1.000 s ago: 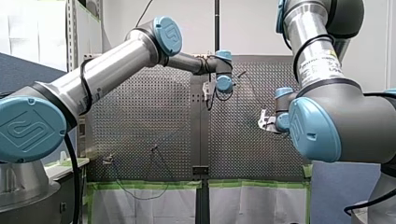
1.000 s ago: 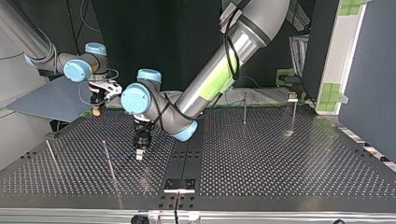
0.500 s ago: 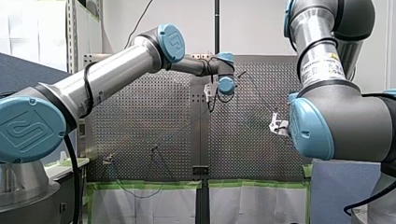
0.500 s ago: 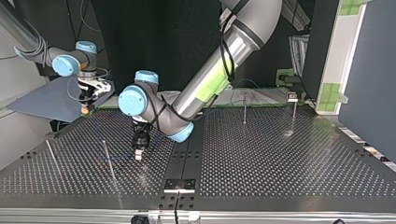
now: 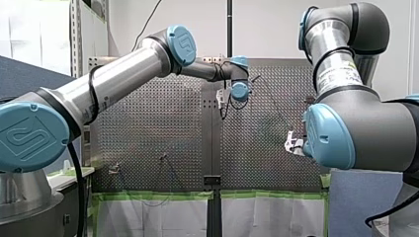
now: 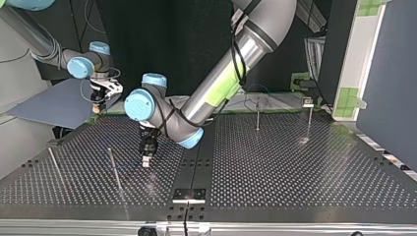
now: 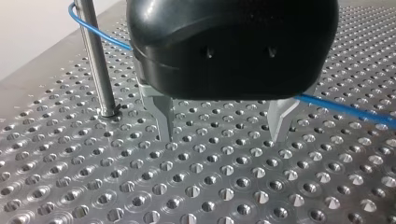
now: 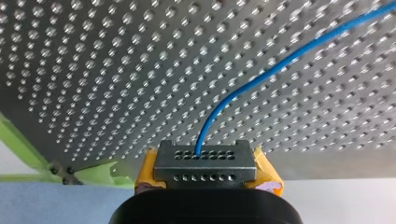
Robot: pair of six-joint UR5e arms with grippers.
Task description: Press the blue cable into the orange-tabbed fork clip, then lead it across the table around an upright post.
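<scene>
The blue cable [image 8: 201,135] is a thin, bright blue wire. In the right wrist view it comes out of a grey block [image 8: 205,161] with rows of little holes, then arcs away over the perforated table [image 8: 93,70]. That block sits between the yellow pads [image 8: 267,171] of my right gripper [image 8: 206,169], which is clamped on that end of the cable. In the left wrist view the same cable goes past the top of an upright post [image 7: 95,60] and runs low over the table behind my left gripper [image 7: 222,133]. It shows up again on the far side of the gripper. The left gripper's metal fingers [image 7: 164,119] are spread apart with nothing between them, pointing straight down with the tips just above the holes. The post is just beside one finger. In the top view my left arm reaches in long and low to the middle of the table. My right arm is held up off the far corner at the view's left. From there the cable is barely a faint line, and the black gripper body hides the stretch of cable behind it. I can't make out any orange-tabbed clip in these shots.
</scene>
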